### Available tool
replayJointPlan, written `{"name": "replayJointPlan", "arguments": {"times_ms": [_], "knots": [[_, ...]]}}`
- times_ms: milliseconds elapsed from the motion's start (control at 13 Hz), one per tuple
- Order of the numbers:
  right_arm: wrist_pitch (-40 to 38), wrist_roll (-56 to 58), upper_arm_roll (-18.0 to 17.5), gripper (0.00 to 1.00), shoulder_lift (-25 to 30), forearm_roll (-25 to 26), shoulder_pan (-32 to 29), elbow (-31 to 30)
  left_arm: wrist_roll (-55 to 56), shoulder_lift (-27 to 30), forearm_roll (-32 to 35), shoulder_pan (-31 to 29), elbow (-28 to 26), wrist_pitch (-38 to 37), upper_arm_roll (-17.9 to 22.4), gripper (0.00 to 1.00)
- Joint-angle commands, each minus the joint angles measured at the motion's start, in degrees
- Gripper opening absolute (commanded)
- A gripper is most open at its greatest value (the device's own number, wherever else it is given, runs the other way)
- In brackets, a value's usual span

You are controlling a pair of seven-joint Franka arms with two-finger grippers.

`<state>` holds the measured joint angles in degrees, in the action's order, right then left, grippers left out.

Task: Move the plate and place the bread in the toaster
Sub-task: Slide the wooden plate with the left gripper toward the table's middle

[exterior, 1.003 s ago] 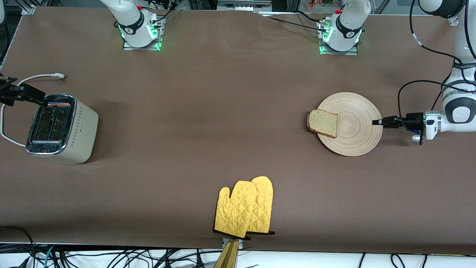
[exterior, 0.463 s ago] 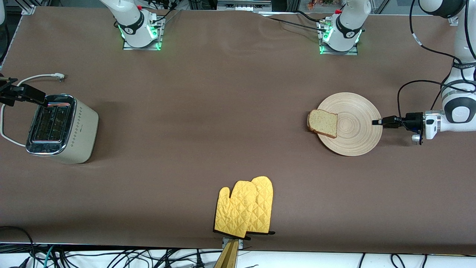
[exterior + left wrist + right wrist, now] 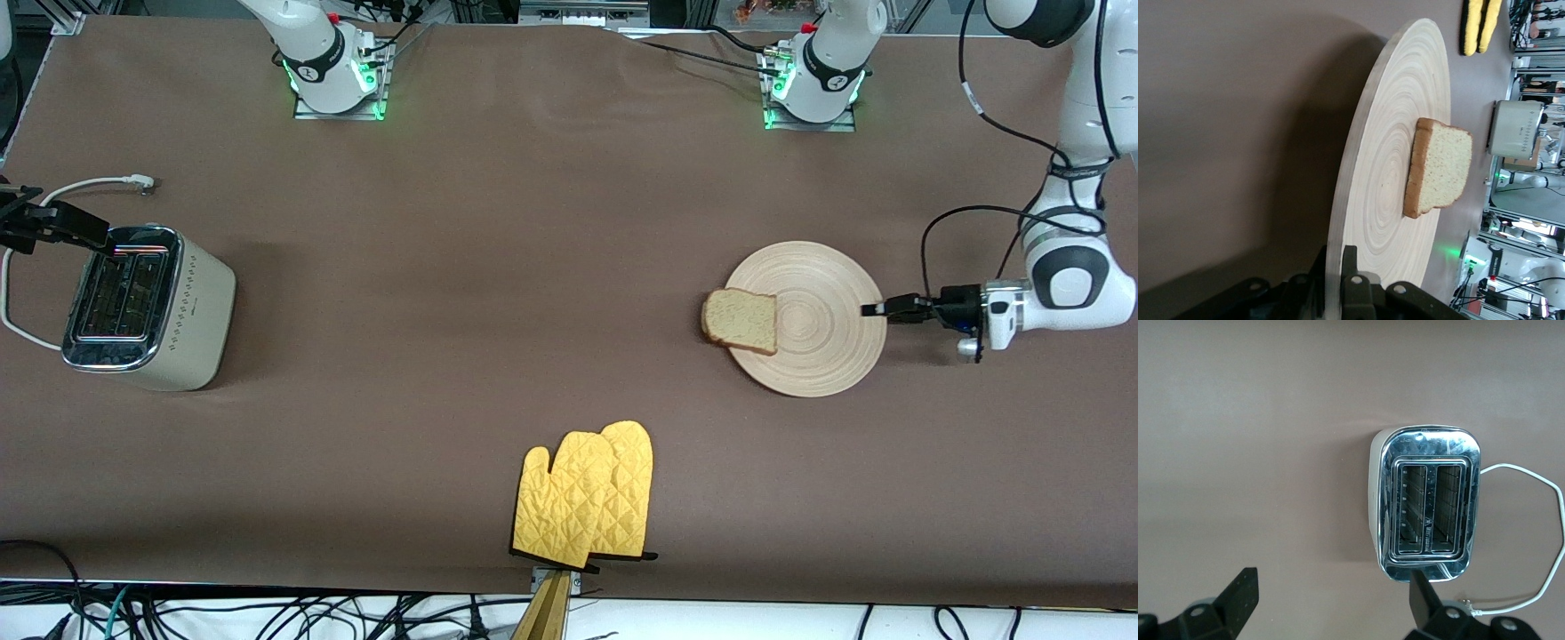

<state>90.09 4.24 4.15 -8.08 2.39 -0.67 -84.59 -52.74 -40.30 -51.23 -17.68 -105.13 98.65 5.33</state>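
The round pale wooden plate [image 3: 827, 360] lies toward the left arm's end of the table. The bread [image 3: 741, 322] lies flat on it and overhangs the rim on the side toward the right arm's end. My left gripper [image 3: 876, 308] is shut on the plate's rim. In the left wrist view its jaws [image 3: 1335, 273] pinch the rim of the plate [image 3: 1378, 180], with the bread [image 3: 1441, 167] on top. The cream toaster [image 3: 147, 307] stands at the right arm's end. My right gripper [image 3: 67, 222] waits open and empty over the table beside it. The toaster's two slots [image 3: 1425, 500] show empty past the open gripper [image 3: 1331, 600].
A pair of yellow oven mitts [image 3: 587, 498] lies at the table's edge nearest the front camera, midway along. The toaster's white cord [image 3: 89, 187] curls on the table beside the toaster. Bare brown tabletop lies between the plate and the toaster.
My left gripper has moved the plate, with the bread on it, toward the right arm's end and nearer the front camera. The right arm has not moved.
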Motion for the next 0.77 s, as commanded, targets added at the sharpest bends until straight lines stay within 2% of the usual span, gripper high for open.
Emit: {"name": "replayJointPlan", "arguments": {"times_ms": [0,154,463,694], "knots": [[-0.2,-0.1,-0.1,1.00,-0.5,-0.8,-0.4,1.3,7.5,1.4,-2.2,1.6,0.3,0.7,-4.8,0.00],[-0.2,-0.2,-0.1,1.00,-0.5,-0.8,-0.4,1.3,14.0,2.2,-2.5,2.0,0.4,0.8,-8.8,0.00],[-0.2,-0.2,0.0,1.00,-0.5,-0.8,-0.4,1.3,11.4,1.8,-9.6,5.7,0.3,0.7,-10.3,0.00],[-0.2,-0.2,-0.1,1.00,-0.5,-0.8,-0.4,1.3,6.3,0.9,-17.4,11.6,0.4,1.3,-10.3,0.00]]}}
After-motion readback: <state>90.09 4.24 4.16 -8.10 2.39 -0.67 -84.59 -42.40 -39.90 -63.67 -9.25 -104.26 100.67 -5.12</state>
